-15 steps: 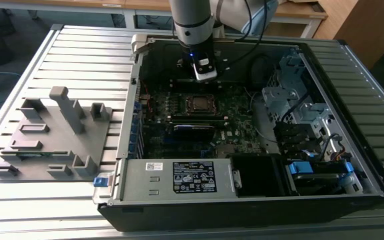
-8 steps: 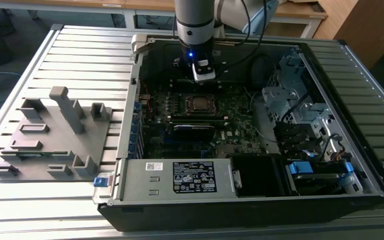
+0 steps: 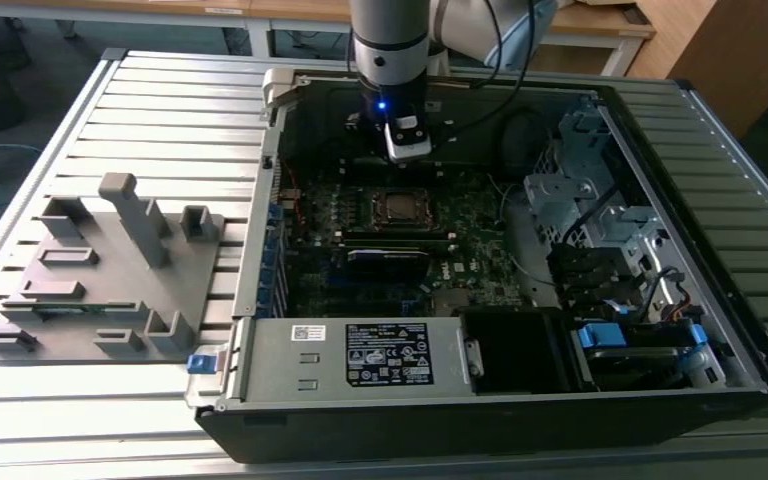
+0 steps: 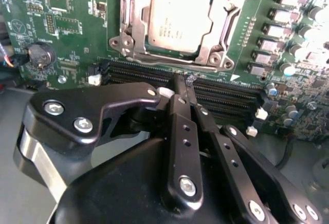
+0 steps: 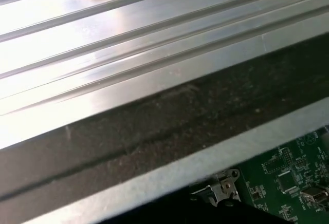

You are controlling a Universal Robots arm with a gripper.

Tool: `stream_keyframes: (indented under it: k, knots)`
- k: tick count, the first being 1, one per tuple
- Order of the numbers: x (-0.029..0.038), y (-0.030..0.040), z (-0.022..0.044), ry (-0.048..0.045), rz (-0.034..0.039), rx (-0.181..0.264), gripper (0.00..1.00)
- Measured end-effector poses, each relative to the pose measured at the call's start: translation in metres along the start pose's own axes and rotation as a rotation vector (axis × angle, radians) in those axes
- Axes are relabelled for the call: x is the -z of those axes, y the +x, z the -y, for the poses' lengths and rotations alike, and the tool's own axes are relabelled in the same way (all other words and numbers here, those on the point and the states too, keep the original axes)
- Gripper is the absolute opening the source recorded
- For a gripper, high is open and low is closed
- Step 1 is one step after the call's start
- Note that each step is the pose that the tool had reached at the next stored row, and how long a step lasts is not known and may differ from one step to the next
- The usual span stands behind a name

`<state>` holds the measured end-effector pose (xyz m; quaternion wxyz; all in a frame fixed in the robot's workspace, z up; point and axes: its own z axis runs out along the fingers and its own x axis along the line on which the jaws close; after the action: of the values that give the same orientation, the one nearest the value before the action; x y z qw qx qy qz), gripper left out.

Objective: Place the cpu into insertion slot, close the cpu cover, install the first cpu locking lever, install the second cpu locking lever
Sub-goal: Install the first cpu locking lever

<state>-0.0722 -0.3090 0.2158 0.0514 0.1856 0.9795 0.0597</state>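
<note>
Hovering beside the silver-topped square cpu (image 4: 179,18) seated under its grey metal cpu cover (image 4: 226,26), the black gripper (image 4: 184,82) has its fingers pressed together, holding nothing.

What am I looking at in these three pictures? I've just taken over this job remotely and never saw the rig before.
The exterior view shows an open computer case lying on a slatted metal table, with a robot arm reaching down into it. A grey fixture block sits on the table at that view's left. The two wrist views come from cameras riding on the arm. In the second wrist view, the black gripper has its fingers together, holding nothing, just short of the socket. The cpu already lies in the insertion slot, framed by the cpu cover. The first wrist view looks across the table slats and the case's edge.
</note>
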Motion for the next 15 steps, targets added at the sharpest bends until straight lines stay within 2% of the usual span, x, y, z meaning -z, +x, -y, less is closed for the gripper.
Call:
stream_keyframes:
  k: [6, 15]
  knots:
    - [0.0011, -0.0021, 0.0007, 0.0002, -0.0005, 0.000, 0.10]
    - [0.0024, -0.0072, 0.0131, 0.0008, -0.0003, 0.000, 0.10]
